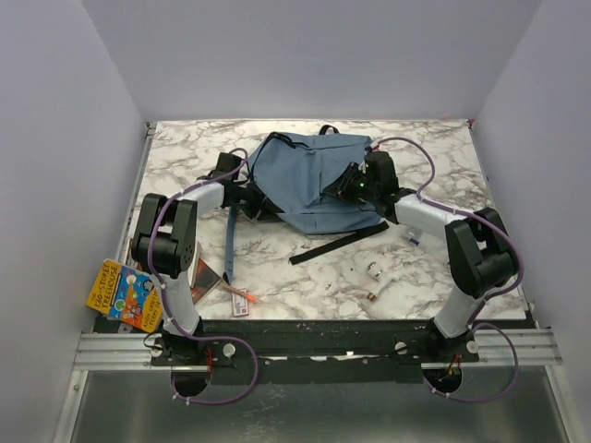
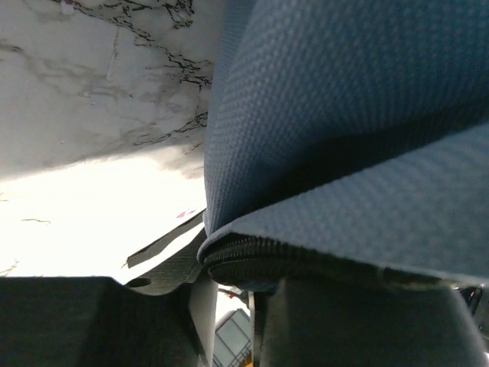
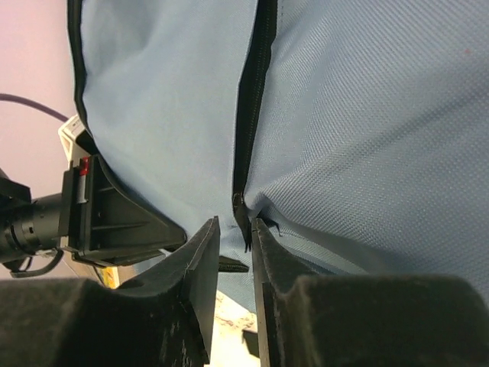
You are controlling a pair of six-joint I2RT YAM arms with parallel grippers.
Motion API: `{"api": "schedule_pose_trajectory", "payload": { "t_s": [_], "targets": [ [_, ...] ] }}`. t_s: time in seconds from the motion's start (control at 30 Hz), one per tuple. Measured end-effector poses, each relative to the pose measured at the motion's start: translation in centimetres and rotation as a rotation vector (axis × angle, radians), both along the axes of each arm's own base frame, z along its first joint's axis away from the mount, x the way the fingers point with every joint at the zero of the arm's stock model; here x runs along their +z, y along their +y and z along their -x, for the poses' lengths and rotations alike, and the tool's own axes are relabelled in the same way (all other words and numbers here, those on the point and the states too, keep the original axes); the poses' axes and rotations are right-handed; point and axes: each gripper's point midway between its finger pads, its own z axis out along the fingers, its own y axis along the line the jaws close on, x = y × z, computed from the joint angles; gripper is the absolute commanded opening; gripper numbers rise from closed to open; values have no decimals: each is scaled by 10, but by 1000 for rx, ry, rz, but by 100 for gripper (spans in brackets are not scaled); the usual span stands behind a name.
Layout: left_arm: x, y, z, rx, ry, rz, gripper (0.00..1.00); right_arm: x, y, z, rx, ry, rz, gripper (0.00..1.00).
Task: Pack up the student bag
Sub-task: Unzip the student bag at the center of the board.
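The student bag lies flat on the far middle of the table, between the two arms, with each gripper at one side of it. The coming move probably turns on the zip. It runs straight away from the right gripper, and its near end hangs in the slit between the narrow jaws; I cannot tell whether they pinch it. The left gripper is at the bag's left edge, also narrow, with a zipped fold lying at its fingers; a grip there is unclear too. Nearer the arms, a black strap lies right by the bag's edge, a pen and a book lie well apart from the bag, and none of them blocks the zip.
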Motion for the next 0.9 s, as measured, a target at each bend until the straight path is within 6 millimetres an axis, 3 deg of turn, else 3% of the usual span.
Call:
{"api": "schedule_pose_trajectory", "payload": {
  "t_s": [0.07,0.17,0.43,0.6,0.9],
  "targets": [
    [0,0,0,-2,0,3,13,-1,-1,0,2,-2,6,1],
    [1,0,0,-2,-3,3,0,-1,-1,-2,7,-6,21,1],
    [0,0,-5,-10,0,-17,0,14,-1,-18,-4,-51,57,1],
    [-2,3,-10,-16,-5,-57,0,30,4,-38,-19,-92,56,1],
    [-5,5,-12,-29,-26,-115,0,19,15,-82,-55,-83,79,1]
  ]
}}
